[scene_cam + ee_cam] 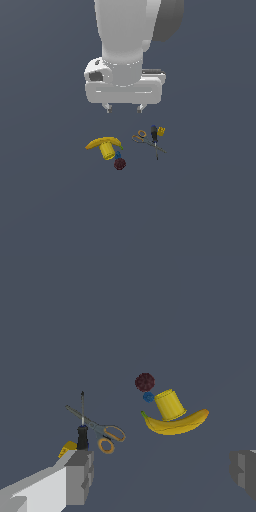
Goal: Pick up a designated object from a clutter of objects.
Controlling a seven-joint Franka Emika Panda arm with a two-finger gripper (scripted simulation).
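Screwdriver [82,421] handle partly behind hand [162,476] finger

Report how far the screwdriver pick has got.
Done: nothing yet; the screwdriver lies on the floor across the scissors, beside the small yellow block. In hand: the gripper hangs above the clutter with jaws open and empty. Left: line up over the screwdriver, descend, close on it, and lift.

The screwdriver [82,423] lies across the orange-handled scissors [100,432], apart from the banana [176,423] and cup [169,404].
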